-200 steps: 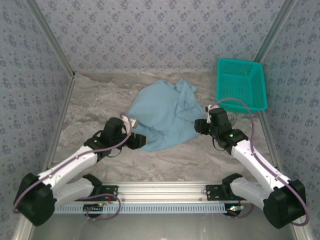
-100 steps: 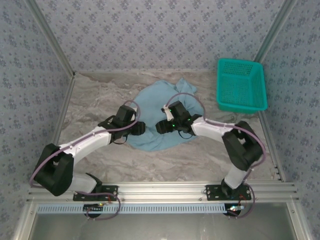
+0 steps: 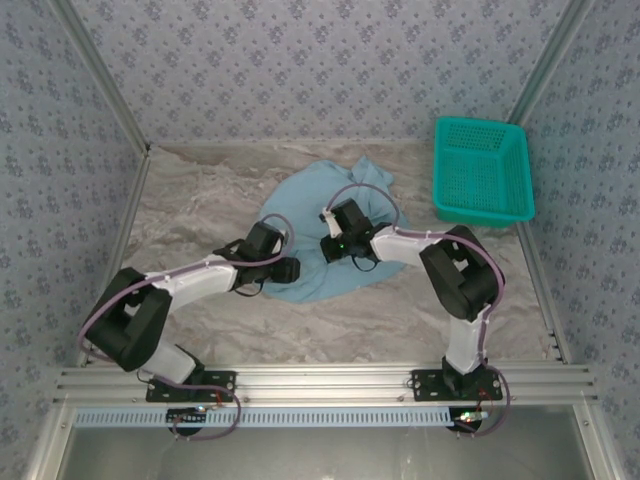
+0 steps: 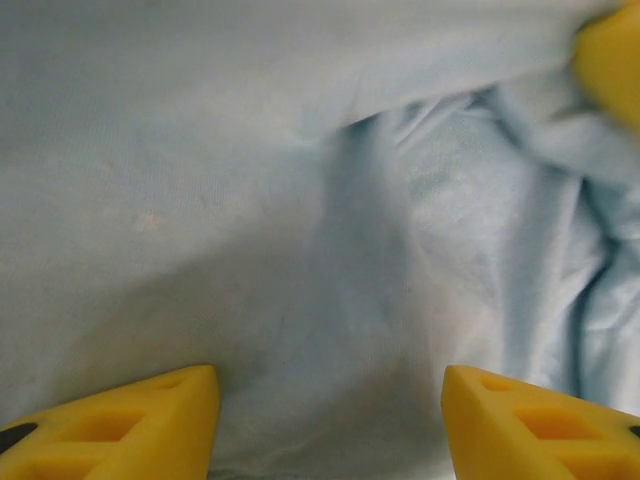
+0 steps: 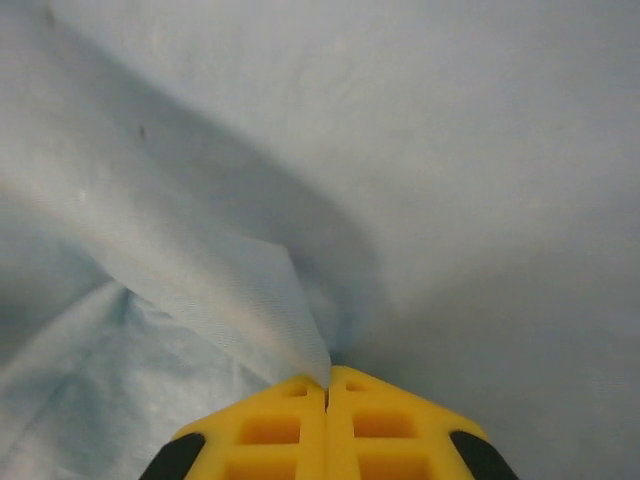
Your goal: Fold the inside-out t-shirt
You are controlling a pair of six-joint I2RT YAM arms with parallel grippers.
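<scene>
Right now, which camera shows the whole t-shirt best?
The top camera: it shows the whole crumpled t-shirt on the table. The left wrist view gives a close-up of wrinkled cloth between open fingers; the right wrist view, a fold pinched in shut fingers.

One light blue t-shirt (image 3: 312, 195) lies on one marbled counter (image 3: 190, 200). There is one teal basket (image 3: 480, 170). Two arms: left arm (image 3: 195, 283), right arm (image 3: 425, 243).
</scene>
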